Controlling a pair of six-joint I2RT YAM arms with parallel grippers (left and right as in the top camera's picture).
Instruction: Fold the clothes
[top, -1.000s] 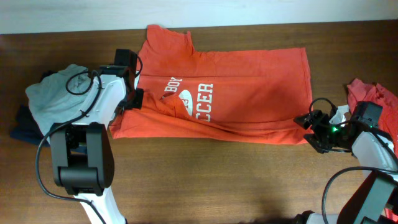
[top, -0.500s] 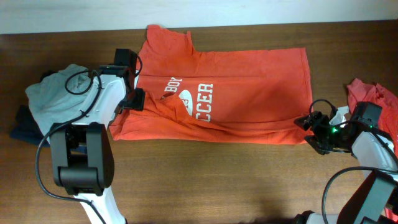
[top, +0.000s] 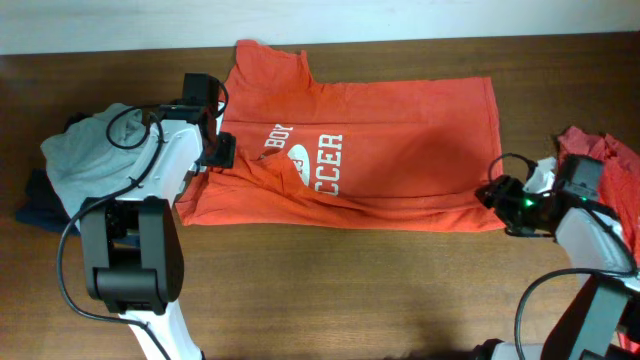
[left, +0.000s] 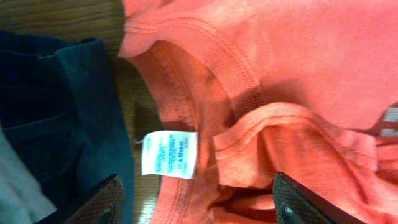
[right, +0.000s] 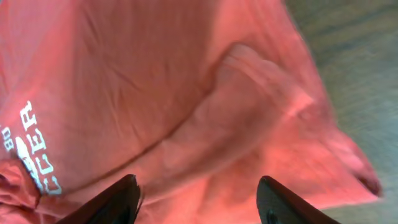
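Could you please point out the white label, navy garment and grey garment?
white label (left: 169, 154), left wrist view, its middle.
navy garment (left: 62, 106), left wrist view, its middle.
grey garment (top: 82, 158), overhead view, its middle.

We see the red garment (top: 603, 158) cut off by the overhead frame's right edge. At left, the navy garment (top: 32, 208) lies mostly hidden under the grey one (top: 85, 160). A fold hides part of the lettering (top: 330, 156). The label (left: 169, 154) carries print too small to read.
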